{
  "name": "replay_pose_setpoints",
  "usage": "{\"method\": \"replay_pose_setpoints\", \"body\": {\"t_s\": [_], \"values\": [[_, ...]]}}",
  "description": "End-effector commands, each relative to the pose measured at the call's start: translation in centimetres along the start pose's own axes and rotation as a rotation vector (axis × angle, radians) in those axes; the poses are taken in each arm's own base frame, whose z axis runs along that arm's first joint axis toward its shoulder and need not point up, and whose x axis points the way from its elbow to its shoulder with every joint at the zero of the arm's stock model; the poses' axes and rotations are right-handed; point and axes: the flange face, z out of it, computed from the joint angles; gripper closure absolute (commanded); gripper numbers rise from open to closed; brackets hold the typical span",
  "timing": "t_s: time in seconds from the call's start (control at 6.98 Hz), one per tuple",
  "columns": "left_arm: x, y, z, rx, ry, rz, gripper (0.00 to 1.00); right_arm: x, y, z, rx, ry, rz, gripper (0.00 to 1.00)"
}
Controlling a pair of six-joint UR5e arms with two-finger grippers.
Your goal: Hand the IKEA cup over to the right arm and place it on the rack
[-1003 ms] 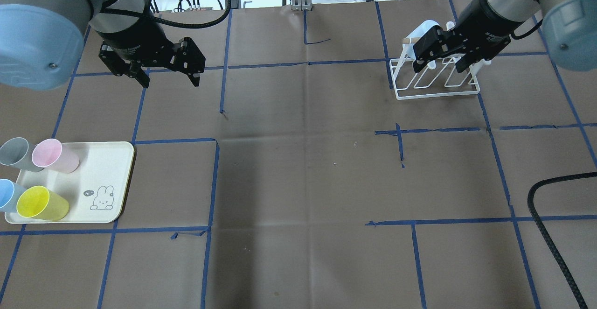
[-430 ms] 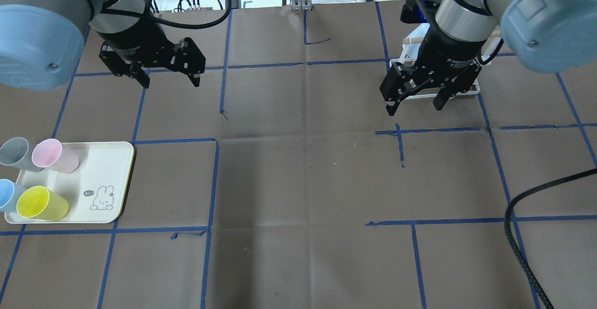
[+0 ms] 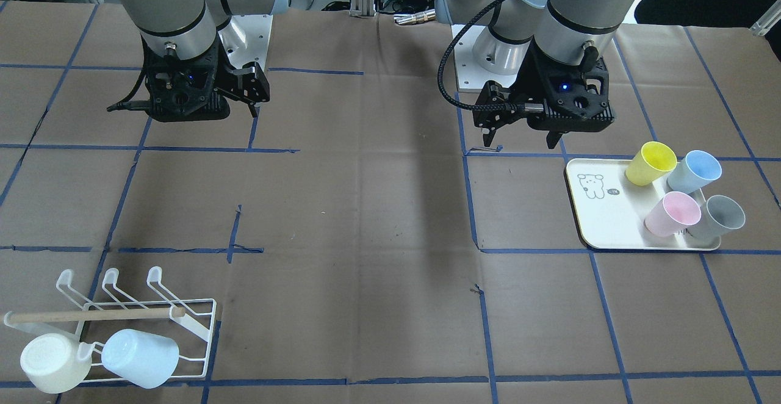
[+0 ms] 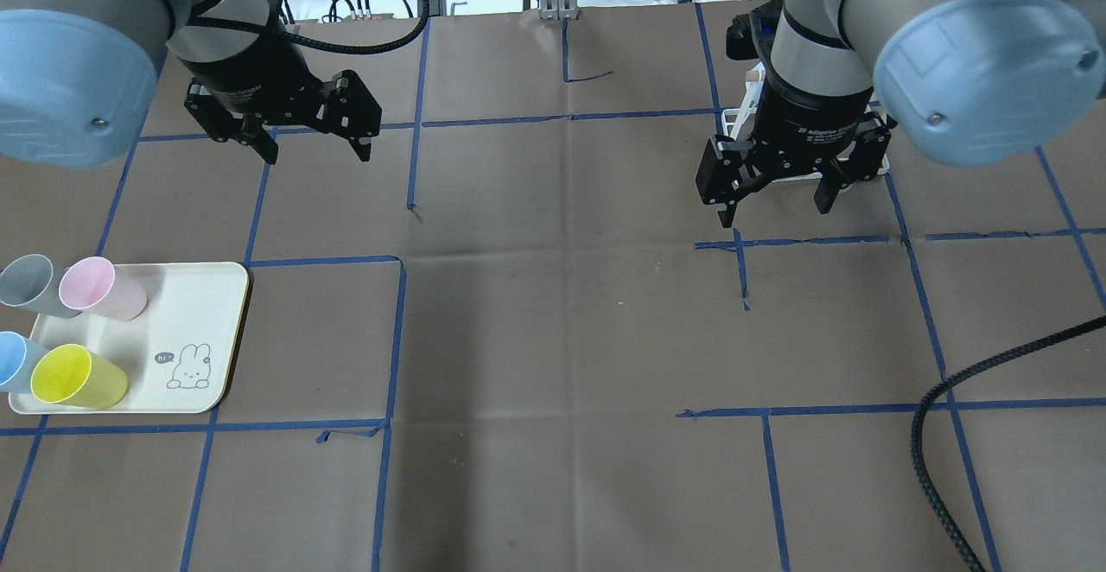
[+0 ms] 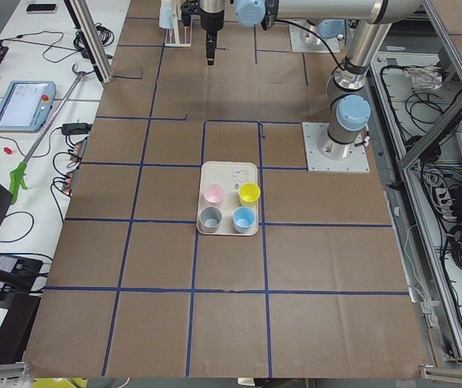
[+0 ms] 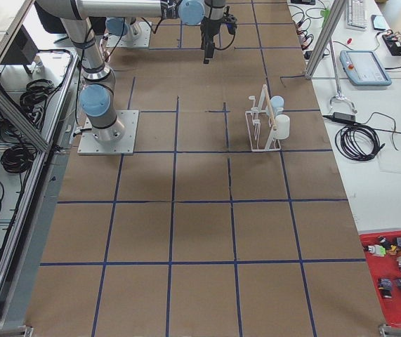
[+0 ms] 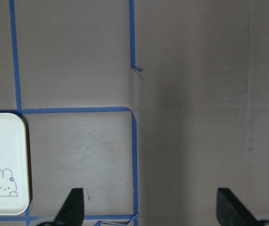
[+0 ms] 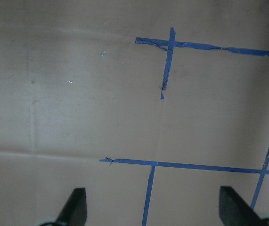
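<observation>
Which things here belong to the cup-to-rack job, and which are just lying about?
Job: left hand, right hand, yellow cup, sky-blue cup, pink cup, grey cup, tray, rack, white cup and pale-blue cup hung on it.
Lying about: pendant, red bin of parts.

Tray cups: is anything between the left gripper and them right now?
Nothing visible. The left gripper is open and empty over bare paper; between it and the tray there are only blue tape lines. The four cups stand bunched at the tray's end, so the neighbours of any chosen cup are close.
</observation>
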Motion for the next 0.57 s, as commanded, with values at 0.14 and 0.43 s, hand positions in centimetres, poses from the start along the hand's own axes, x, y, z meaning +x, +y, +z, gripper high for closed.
{"method": "replay_pose_setpoints", "body": {"t_s": [0.14,0.43], "values": [[0.0,0.0,0.0,-0.001,0.0,0.001,0.0,0.5,0.2,-1.0,0.053,0.003,0.018,0.0],[0.0,0.0,0.0,-0.001,0.0,0.001,0.0,0.5,2.1,-1.2,0.064,0.002,0.019,0.0]]}}
